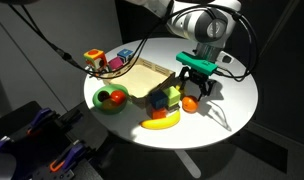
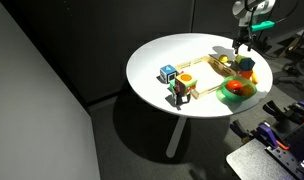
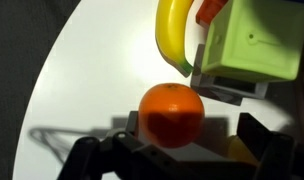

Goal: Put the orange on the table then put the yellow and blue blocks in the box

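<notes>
Wrist view: round orange (image 3: 172,112) on table (image 3: 77,95), gripper (image 3: 177,152) spread.

We count one orange (image 3: 172,113), one banana (image 3: 172,35), one green bowl (image 1: 110,100), one wooden box (image 1: 142,78), one light-green block (image 3: 254,40) and one round white table (image 1: 232,100) carrying them all

Under my black claw (image 1: 195,90) I see a bright-orange orange (image 3: 172,113) on the white desk (image 3: 82,70). Just beyond the claw, a yellow banana (image 3: 172,35) and a pale green block (image 3: 254,40). Farther off, the box (image 1: 142,76) is light wood, the bowl (image 1: 110,100) green.
</notes>
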You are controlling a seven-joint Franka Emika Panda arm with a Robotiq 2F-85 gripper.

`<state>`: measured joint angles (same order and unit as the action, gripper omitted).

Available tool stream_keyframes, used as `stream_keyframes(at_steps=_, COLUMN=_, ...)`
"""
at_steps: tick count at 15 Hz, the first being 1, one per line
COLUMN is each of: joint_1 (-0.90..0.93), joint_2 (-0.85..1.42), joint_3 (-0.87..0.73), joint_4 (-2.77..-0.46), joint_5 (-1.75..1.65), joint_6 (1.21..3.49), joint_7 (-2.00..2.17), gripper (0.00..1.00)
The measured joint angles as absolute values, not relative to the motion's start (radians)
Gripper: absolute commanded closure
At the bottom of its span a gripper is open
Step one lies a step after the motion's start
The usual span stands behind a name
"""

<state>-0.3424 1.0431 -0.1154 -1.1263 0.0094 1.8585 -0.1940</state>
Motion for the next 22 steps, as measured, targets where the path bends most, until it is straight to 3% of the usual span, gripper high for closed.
stream_keyframes(at_steps=10, joint_1=-0.329, joint_2=0.947, joint_3=-0.063, joint_4=-1.188, joint_5=0.014, joint_6=1.944, joint_7=-0.194, gripper=0.00)
stream_keyframes(at_steps=17, joint_1=-0.309, joint_2=0.800, joint_3=-0.061, joint_4=-1.356, joint_5=0.015, joint_6=1.946, joint_7=-0.177, gripper=0.00)
stream_keyframes(at_steps=22, joint_1=-0.308, joint_2=0.703, joint_3=-0.061, joint_4=-1.530, joint_5=0.042, joint_6=2.079, joint_7=-0.177, gripper=0.00)
